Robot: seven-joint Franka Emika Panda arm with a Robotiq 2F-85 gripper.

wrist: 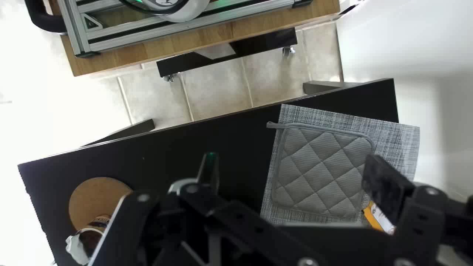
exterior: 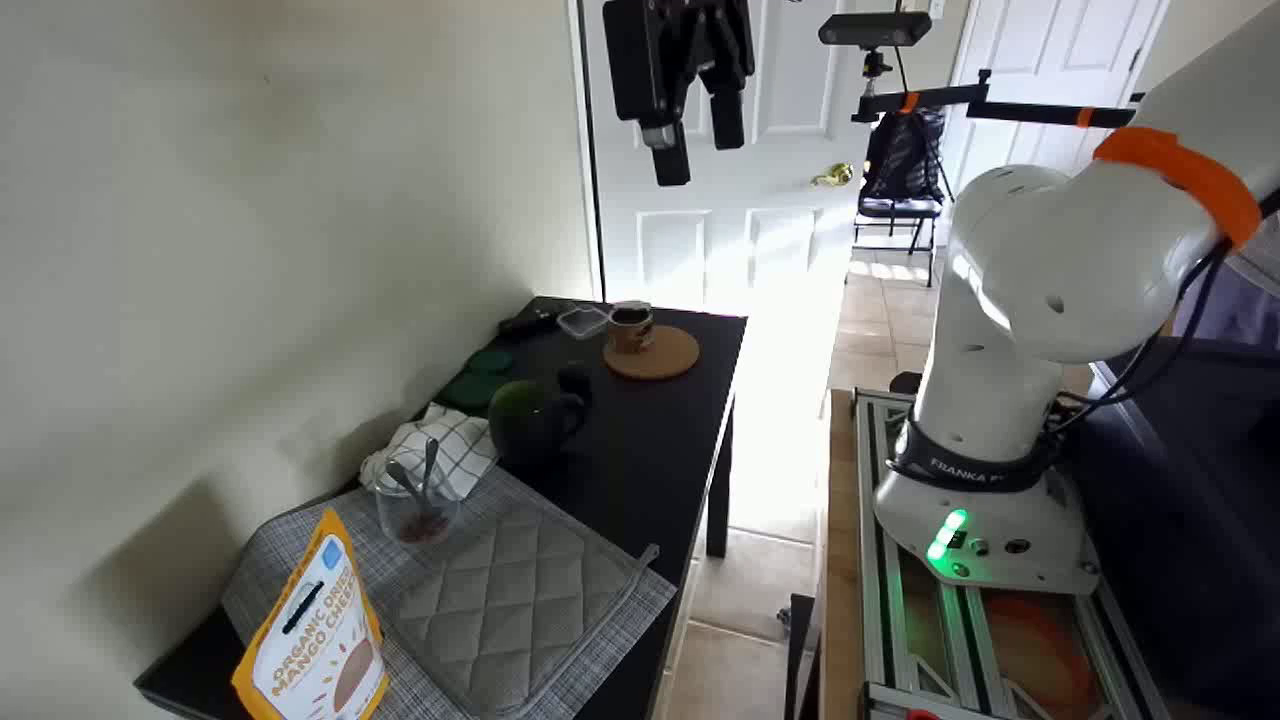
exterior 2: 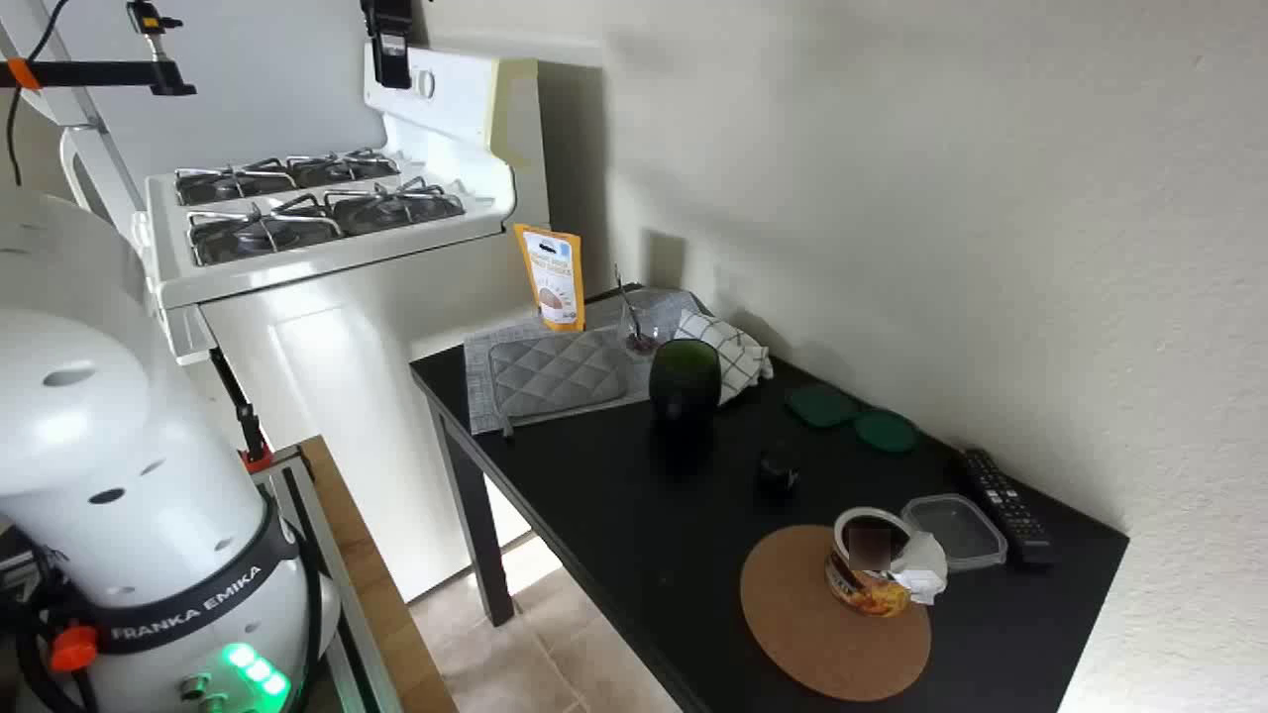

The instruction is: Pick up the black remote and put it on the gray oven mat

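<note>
The black remote (exterior 2: 1008,507) lies on the black table near the wall, beside a clear plastic container. It also shows small and dark at the table's far end in an exterior view (exterior: 530,323). It is not visible in the wrist view. The gray quilted oven mat (exterior: 515,605) lies flat on a woven placemat at the opposite end, also in an exterior view (exterior 2: 557,374) and the wrist view (wrist: 323,170). My gripper (exterior: 700,143) is open and empty, high above the table. In the wrist view its fingers (wrist: 295,177) are wide apart, with the mat far below.
A dark green mug (exterior 2: 686,381), a glass with spoons (exterior: 418,500), a checked towel (exterior: 445,445) and a mango bag (exterior: 320,640) stand around the mat. A cup (exterior 2: 872,564) on a cork board (exterior 2: 792,619), a clear container (exterior 2: 953,532) and green coasters (exterior 2: 887,431) lie nearer the remote.
</note>
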